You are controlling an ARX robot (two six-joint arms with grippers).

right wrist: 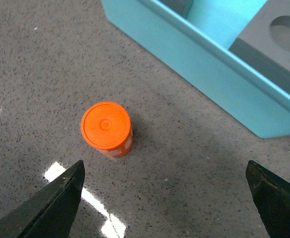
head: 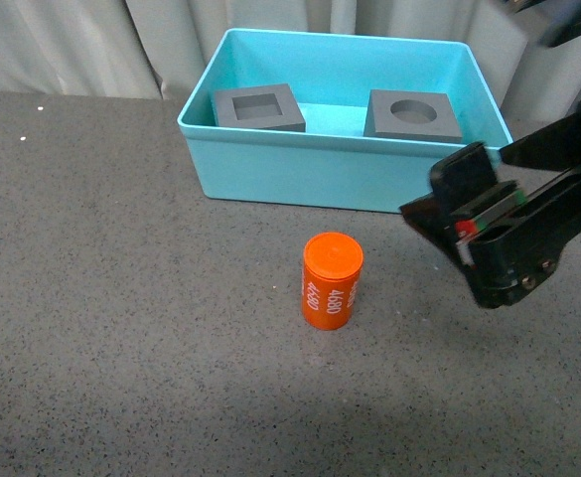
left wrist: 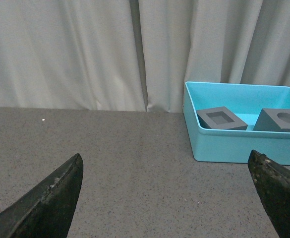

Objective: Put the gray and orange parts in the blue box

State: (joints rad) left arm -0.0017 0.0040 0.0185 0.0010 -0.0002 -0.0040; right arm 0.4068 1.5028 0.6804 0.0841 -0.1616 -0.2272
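Front view: the cylinder point(head: 332, 280) stands upright on the table point(head: 121, 298), its long axis vertical, near of the box point(head: 340, 174) and apart from it. The square-recess cube point(head: 258, 107) and round-recess cube point(head: 414, 114) already lie in the box, so the cylinder is the only part left outside. The right gripper point(head: 447, 204) hangs to the right of the cylinder and a little farther back, above the table by the box's near right corner. Its jaws are parted and hold nothing. The cylinder lies to its left and slightly nearer. The left arm is out of view here.

Left wrist view: the left gripper point(left wrist: 164, 154) is spread wide and empty, with only bare table between its fingers point(left wrist: 55, 198). The box shows far and to the right with both cubes inside. The cylinder is not in this picture.

Right wrist view: the right gripper point(right wrist: 164, 163) is wide open and empty, looking down on the cylinder's round cap point(right wrist: 106, 128). The cap sits off the midline of the jaws, toward one finger point(right wrist: 55, 203), so the gripper is not yet centred over it. The right arm looks the nearer one for this pick.
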